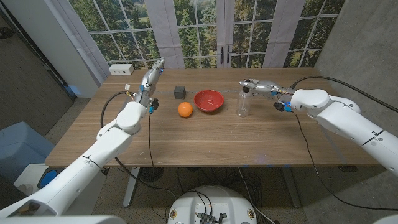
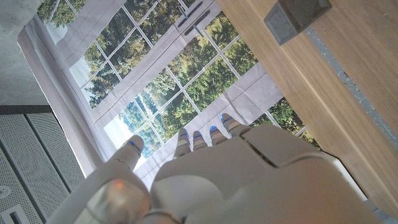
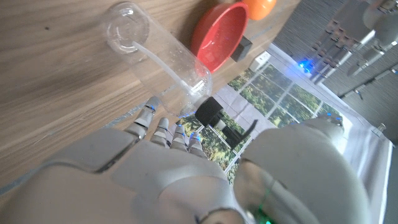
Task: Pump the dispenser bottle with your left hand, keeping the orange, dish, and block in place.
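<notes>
Left hand (image 1: 152,71) raised, fingers extended, empty; right hand (image 1: 258,87) open near the clear plastic pump bottle (image 1: 244,102), not grasping it. Risk: crossing reach displaces orange (image 1: 185,109) or red bowl (image 1: 208,100).

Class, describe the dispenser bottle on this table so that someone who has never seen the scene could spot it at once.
On the wooden table, look along the row of small things across the middle. The dispenser bottle stands at the row's right end, just right of the red dish. It alone is clear, tall and upright, with a black pump on top.
</notes>
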Action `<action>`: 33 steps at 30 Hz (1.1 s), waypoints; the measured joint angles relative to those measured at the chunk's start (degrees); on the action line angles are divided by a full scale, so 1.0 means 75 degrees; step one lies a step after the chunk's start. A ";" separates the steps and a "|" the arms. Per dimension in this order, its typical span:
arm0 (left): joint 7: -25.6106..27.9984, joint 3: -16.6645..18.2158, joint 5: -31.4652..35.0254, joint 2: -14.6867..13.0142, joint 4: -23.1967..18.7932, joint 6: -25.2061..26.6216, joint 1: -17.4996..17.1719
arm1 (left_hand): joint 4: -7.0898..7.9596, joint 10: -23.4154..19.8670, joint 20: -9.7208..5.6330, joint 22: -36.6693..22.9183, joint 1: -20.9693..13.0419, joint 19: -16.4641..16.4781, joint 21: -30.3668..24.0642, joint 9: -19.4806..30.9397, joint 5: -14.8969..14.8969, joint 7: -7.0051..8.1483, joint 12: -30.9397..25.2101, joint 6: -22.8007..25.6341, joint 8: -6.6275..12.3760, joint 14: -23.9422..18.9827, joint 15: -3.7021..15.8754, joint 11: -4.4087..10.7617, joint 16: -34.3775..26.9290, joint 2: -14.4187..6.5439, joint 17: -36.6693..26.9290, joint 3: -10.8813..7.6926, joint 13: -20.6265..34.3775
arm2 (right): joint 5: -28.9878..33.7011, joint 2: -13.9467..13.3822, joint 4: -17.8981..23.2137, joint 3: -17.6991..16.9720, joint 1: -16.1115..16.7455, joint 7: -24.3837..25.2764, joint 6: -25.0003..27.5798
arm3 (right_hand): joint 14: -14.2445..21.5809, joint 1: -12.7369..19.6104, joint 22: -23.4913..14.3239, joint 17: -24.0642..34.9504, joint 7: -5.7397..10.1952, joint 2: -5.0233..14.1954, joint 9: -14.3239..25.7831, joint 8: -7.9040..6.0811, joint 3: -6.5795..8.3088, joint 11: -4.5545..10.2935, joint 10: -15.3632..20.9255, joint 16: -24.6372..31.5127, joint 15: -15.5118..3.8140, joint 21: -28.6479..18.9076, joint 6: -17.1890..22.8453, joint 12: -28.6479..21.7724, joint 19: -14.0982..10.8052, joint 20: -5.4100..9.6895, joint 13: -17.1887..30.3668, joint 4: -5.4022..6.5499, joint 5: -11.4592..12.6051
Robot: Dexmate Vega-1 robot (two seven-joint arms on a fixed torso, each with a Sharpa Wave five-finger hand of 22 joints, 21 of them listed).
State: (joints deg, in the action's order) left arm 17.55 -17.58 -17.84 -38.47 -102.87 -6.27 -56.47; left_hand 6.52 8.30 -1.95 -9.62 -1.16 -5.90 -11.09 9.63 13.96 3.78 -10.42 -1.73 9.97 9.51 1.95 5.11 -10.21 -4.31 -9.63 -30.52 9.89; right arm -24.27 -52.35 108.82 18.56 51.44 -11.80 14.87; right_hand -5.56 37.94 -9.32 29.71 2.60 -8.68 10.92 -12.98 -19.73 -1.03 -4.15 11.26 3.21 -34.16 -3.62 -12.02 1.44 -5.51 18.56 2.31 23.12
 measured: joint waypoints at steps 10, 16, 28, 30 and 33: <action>0.0001 0.0057 -0.0041 -0.0042 -0.0068 0.0000 -0.0109 | 0.0000 0.0000 -0.0017 0.0000 0.0000 0.0017 0.0000 0.0000 0.0000 0.0000 0.0000 0.0000 0.0000 0.0000 0.0000 0.0000 0.0000 0.0000 0.0000 0.0000 0.0000 | -0.0799 0.0634 -0.0985 -0.0201 0.0302 0.0314 -0.1677 | 0.0928 -0.0373 -0.0023 -0.0563 -0.0299 0.0921 0.0001 -0.0248 0.0339 0.0123 0.1195 0.0270 -0.0142 0.0252 0.1411 -0.0254 -0.0831 0.0116 -0.0375 0.0424 0.0111; -0.0029 0.0118 -0.0073 -0.0062 -0.0052 -0.0131 -0.0177 | -0.0013 -0.0025 -0.0012 0.0000 0.0000 0.0157 0.0000 0.0000 0.0000 -0.0003 -0.0042 0.0008 0.0024 -0.0099 0.0014 -0.0021 0.0000 0.0000 0.0000 -0.0013 0.0000 | -0.1249 0.1149 -0.1583 -0.0265 0.0409 0.0370 -0.2860 | 0.1589 -0.0151 -0.0022 -0.1046 0.0007 0.1805 -0.0036 -0.0367 0.0788 0.0297 0.2074 0.0351 -0.0376 0.0482 0.2607 -0.0319 -0.1553 0.0336 -0.0655 0.0445 -0.0147; -0.0564 0.0260 -0.0803 0.0280 0.0584 -0.1040 -0.0167 | -0.0260 -0.0755 0.0124 0.0000 -0.0211 0.1051 -0.0133 0.0000 0.0000 -0.0191 -0.0171 0.0629 0.0083 -0.0916 0.0013 -0.0147 -0.0053 -0.0111 0.0000 -0.0215 0.0000 | -0.1652 0.1785 -0.2110 -0.0321 0.0602 0.0731 -0.3987 | 0.2083 0.0490 -0.0060 -0.1300 -0.0276 0.2748 -0.0035 -0.0187 0.2110 0.0233 0.2765 0.0508 -0.0619 0.0686 0.3021 -0.0319 -0.2035 0.0612 -0.0843 0.0209 -0.0748; -0.0644 0.0281 -0.0933 0.0313 0.0688 -0.1108 -0.0137 | -0.0265 -0.0766 0.0124 0.0000 -0.0232 0.1051 -0.0133 0.0000 0.0000 -0.0232 -0.0171 0.0670 0.0083 -0.0944 0.0041 -0.0136 -0.0053 -0.0091 0.0000 -0.0218 0.0000 | -0.1658 0.1854 -0.2147 -0.0327 0.0626 0.0845 -0.4105 | 0.2096 0.0490 -0.0059 -0.1287 -0.0276 0.2748 -0.0035 -0.0184 0.2175 0.0233 0.2765 0.0508 -0.0606 0.0715 0.3021 -0.0319 -0.2035 0.0612 -0.0844 0.0254 -0.0768; -0.0790 0.0294 -0.1137 0.0361 0.0827 -0.1207 -0.0084 | -0.0298 -0.0807 0.0124 0.0000 -0.0232 0.1133 -0.0132 0.0000 0.0000 -0.0232 -0.0171 0.0670 0.0083 -0.0974 0.0010 -0.0177 -0.0053 -0.0091 0.0000 -0.0251 0.0000 | -0.1658 0.2010 -0.2253 -0.0350 0.0672 0.1054 -0.4285 | 0.2129 0.0283 -0.0059 -0.1283 -0.0276 0.2704 -0.0035 -0.0127 0.2266 0.0149 0.2848 0.0518 -0.0640 0.0766 0.3020 -0.0319 -0.2035 0.0612 -0.0843 0.0353 -0.0901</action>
State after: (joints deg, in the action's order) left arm 11.63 -15.38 -26.37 -35.76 -96.67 -15.32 -57.10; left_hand 4.29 2.25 -1.03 -9.61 -2.90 2.60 -12.09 9.63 13.96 2.04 -11.71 3.30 10.60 2.21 2.02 3.78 -10.60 -4.99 -9.63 -32.40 9.89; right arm -36.71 -37.27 91.93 15.94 56.47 -3.89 -17.27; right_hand 10.42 40.07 -9.77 20.09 0.53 11.60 10.66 -13.94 -2.73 0.09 17.21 15.15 -1.58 -28.41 19.04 -14.42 -13.82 -0.92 12.23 4.96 16.37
